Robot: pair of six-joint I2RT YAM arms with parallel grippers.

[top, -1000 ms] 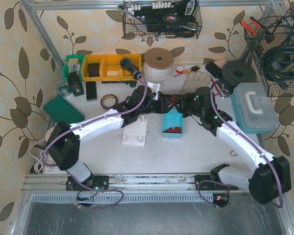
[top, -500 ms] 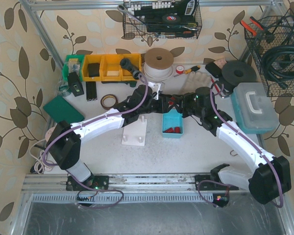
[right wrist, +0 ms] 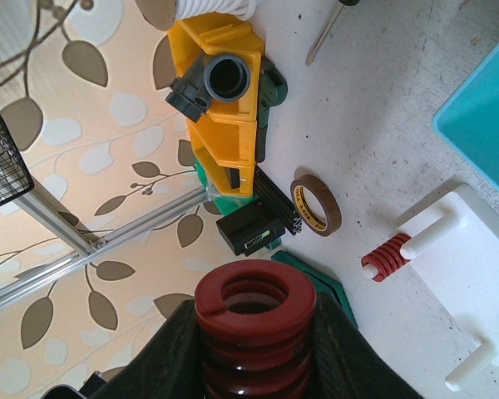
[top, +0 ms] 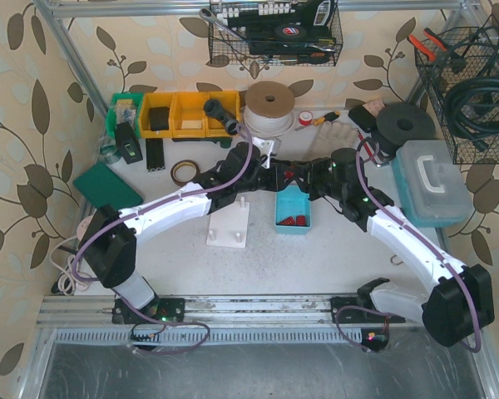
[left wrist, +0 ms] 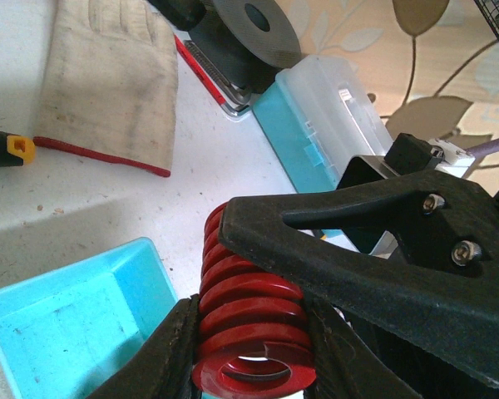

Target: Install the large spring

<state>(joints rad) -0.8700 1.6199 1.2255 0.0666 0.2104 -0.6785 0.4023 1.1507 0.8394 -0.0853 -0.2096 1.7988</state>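
the block (top: 230,224) sits mid-table with a small spring (right wrist: 387,253) on one peg (right wrist: 428,230). right of it and further back, the left pincer (left wrist: 249,366) is clamped on the spring (left wrist: 249,291), which hangs in the air. its long axis is about level, running left to right. the right pincer (right wrist: 254,349) grips the other end. the peg stands upright, so the spring likely needs tipping. the left arm is nearer. thick red coils, open ends.

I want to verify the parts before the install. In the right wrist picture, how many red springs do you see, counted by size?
large red spring: 1
small red spring: 1
Total: 2
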